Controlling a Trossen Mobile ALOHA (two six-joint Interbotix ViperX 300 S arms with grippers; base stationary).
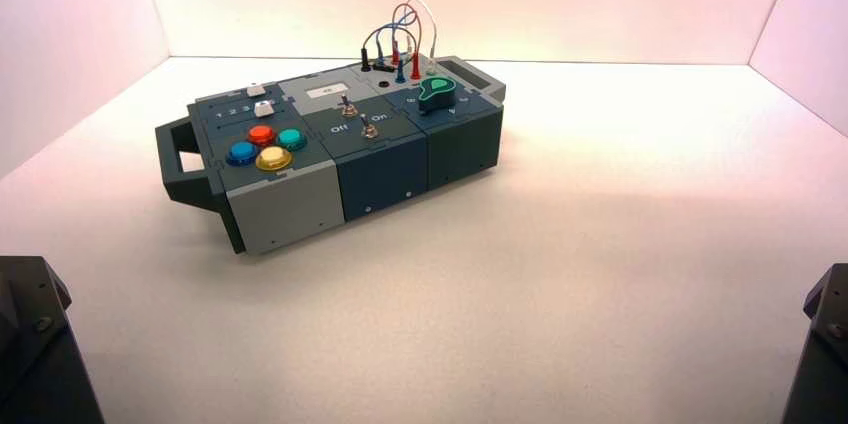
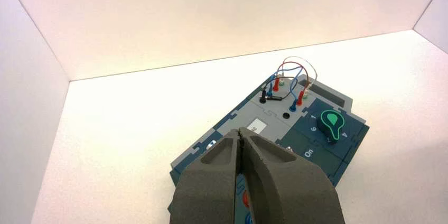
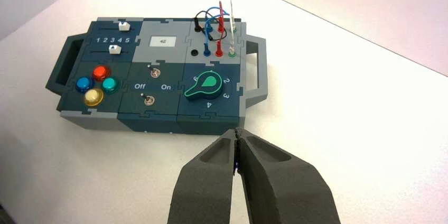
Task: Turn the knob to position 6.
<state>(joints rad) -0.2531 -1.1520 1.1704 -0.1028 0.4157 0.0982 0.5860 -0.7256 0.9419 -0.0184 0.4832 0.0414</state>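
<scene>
The left gripper [image 2: 240, 142] is seen parked at the near left, fingers pressed together on nothing. At centre the box [image 1: 290, 206] is set at an angle, its four coloured push buttons [image 1: 266, 147] at the left end, two toggle switches [image 1: 359, 116] in the middle and the knob [image 1: 436, 93] at the right end, below the looped wires [image 1: 404, 34]. The knob's pointer lobe is shown aimed near 5, short of 6. The right gripper [image 3: 238, 145], likewise clenched and empty, is held well apart; the turn is judged not yet begun.
</scene>
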